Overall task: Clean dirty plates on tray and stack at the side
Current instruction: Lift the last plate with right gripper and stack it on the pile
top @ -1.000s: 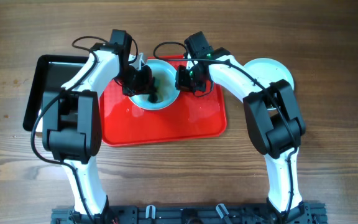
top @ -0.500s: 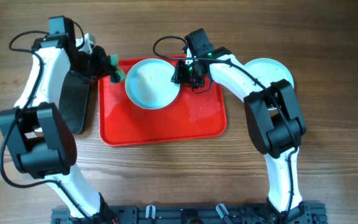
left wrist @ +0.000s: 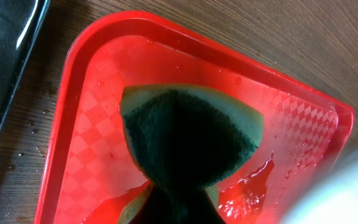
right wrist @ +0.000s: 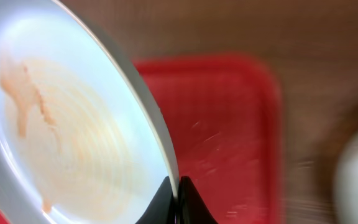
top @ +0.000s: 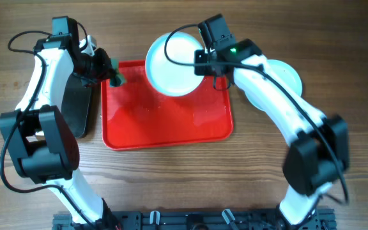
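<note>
Your plate (top: 171, 64), faint brown smears on its face, hangs over the far rim of the red tray (top: 165, 124), close to the far edge of the bench (top: 350, 38); your right fingers (right wrist: 193, 205) are clamped on its rim; another plate (top: 292, 76) lies toward the right edge; your left fingers (top: 109, 69) pinch a green sponge (left wrist: 188, 134) above the tray's far left corner, beside a black tray (top: 75, 108).
</note>
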Robot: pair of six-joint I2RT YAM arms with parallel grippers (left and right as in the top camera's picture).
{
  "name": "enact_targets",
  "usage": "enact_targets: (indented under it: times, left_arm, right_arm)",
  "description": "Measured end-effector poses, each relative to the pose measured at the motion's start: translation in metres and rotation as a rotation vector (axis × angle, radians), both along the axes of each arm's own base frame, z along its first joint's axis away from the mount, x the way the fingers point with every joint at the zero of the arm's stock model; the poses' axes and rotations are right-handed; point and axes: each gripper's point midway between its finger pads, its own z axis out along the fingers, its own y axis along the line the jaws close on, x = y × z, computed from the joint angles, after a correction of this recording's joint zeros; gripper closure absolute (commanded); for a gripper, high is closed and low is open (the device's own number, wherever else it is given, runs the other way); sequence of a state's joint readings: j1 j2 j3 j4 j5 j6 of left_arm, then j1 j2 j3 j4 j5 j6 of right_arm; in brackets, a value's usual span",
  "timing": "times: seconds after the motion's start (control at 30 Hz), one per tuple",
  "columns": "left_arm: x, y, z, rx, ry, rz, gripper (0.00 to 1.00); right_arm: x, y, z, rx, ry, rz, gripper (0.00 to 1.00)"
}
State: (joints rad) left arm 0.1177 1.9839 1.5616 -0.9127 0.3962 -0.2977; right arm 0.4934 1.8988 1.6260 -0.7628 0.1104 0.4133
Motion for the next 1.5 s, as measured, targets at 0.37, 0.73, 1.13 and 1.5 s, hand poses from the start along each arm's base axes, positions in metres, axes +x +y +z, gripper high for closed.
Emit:
enact_targets:
  times: [0.37, 0.73, 1.13, 1.5]
  left_arm:
    - [0.001, 0.001, 0.000, 0.007, -0.003, 0.002, 0.96]
    - [0.001, 0.001, 0.000, 0.007, -0.002, 0.002, 0.96]
    - [0.001, 0.001, 0.000, 0.007, -0.003, 0.002, 0.96]
    - [0.001, 0.001, 0.000, 0.007, -0.003, 0.002, 0.96]
  right_arm:
    - [-0.043, 0.000, 0.100, -0.699, -0.497, -0.114, 0.96]
    - [-0.068, 0.004, 0.150, -0.898, -0.716, -0.227, 0.96]
    - [-0.026, -0.107, 0.023, -0.396, 0.003, -0.265, 0.96]
    - [-0.049, -0.285, -0.049, -0.087, 0.308, -0.627, 0.96]
